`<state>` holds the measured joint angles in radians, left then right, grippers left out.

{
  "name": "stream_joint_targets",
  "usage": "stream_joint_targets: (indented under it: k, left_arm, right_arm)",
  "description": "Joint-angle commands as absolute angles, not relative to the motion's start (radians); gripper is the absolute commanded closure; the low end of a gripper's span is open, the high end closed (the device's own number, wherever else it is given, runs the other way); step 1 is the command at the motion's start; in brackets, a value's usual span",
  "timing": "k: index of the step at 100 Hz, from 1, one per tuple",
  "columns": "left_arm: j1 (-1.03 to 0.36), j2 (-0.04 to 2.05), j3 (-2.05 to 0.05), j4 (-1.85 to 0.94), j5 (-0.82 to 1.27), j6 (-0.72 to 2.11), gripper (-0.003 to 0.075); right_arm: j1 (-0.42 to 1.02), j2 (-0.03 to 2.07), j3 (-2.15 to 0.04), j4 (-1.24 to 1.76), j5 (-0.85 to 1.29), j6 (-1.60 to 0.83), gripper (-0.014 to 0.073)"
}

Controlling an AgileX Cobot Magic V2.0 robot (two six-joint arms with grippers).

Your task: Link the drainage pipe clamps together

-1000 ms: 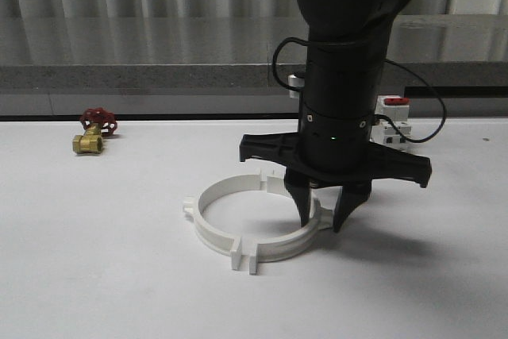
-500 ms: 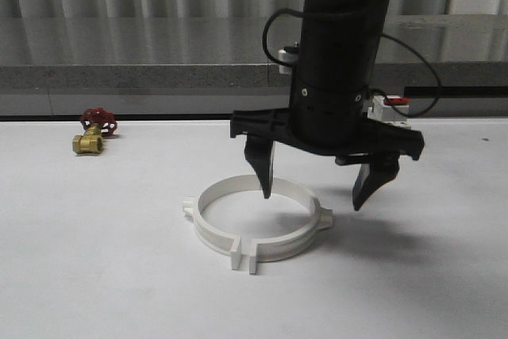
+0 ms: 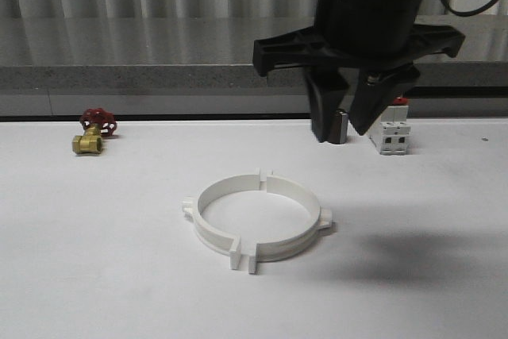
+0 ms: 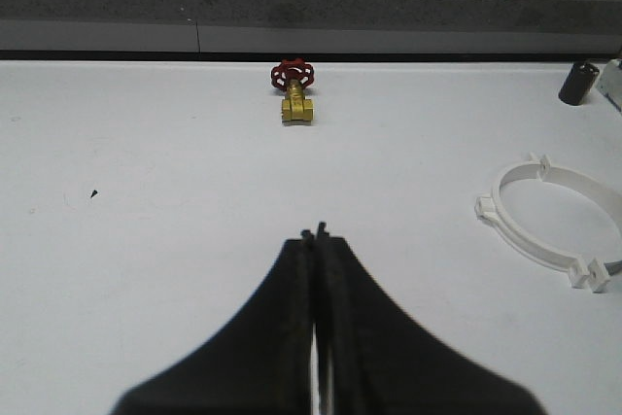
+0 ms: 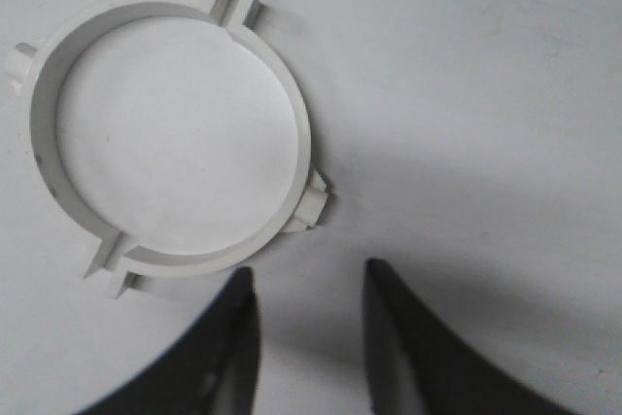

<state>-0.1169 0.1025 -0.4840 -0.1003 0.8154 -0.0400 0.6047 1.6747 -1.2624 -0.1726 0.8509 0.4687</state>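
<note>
The right gripper [image 3: 347, 129] hangs above the table [image 3: 95, 275], raised clear of the work; its two dark fingers [image 5: 238, 337] stand slightly parted with nothing between them, as the right wrist view shows. Below and to the left of it in the front view, the drainage pipe clamps [image 3: 258, 218] lie flat on the white surface, the two half-rings set end to end as a ring, their flat tabs meeting at the near and far joints; whether the tabs are fully engaged cannot be judged at this resolution. The left gripper [image 4: 319, 236] is seen from its wrist camera with fingers pressed together, holding nothing, well apart from the ring. A white breaker with red switch [image 3: 390, 130] stands behind the right gripper, and a brass valve with red handwheel [image 3: 94, 134] sits at the far left.
</note>
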Motion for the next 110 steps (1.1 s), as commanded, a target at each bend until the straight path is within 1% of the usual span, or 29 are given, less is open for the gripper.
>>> stream_joint_targets:
  k: [1, 4, 7, 11, 25, 33, 45, 62, 92, 110]
  left_arm:
    - [-0.117, 0.117, -0.510, -0.108, 0.744, -0.048, 0.0740]
    - [-0.117, 0.117, -0.510, -0.108, 0.744, -0.048, 0.0740]
    - [-0.117, 0.117, -0.510, -0.108, 0.744, -0.048, 0.0740]
    - [-0.117, 0.117, -0.510, -0.108, 0.744, -0.048, 0.0740]
    - [-0.117, 0.117, -0.510, -0.108, 0.744, -0.048, 0.0740]
    - [-0.117, 0.117, -0.510, -0.108, 0.744, -0.048, 0.0740]
    - [-0.117, 0.117, -0.510, -0.108, 0.744, -0.048, 0.0740]
    - [-0.117, 0.117, -0.510, -0.108, 0.744, -0.048, 0.0740]
    - [-0.117, 0.117, -0.510, -0.108, 0.744, -0.048, 0.0740]
    - [-0.117, 0.117, -0.510, -0.108, 0.744, -0.048, 0.0740]
  right_arm:
    - [0.578, 1.588, -1.260, -0.165, 0.814, 0.401, 0.0560]
    - [0.568, 1.575, -1.248, -0.159, 0.802, 0.388, 0.0631]
    - [0.558, 1.556, -1.229, -0.153, 0.792, 0.374, 0.0667]
    - [0.541, 1.534, -1.208, -0.145, 0.777, 0.354, 0.0657]
    - [0.478, 1.430, -1.102, -0.132, 0.713, 0.251, 0.0662]
    - [0.438, 1.358, -1.035, -0.130, 0.679, 0.234, 0.0662]
    - [0.357, 1.250, -0.940, -0.121, 0.625, 0.197, 0.0662]
    - [0.234, 1.088, -0.829, -0.041, 0.555, 0.078, 0.0662]
    - [0.041, 0.797, -0.679, -0.013, 0.506, 0.064, 0.0662]
    - [0.014, 0.627, -0.627, -0.013, 0.479, 0.064, 0.0662]
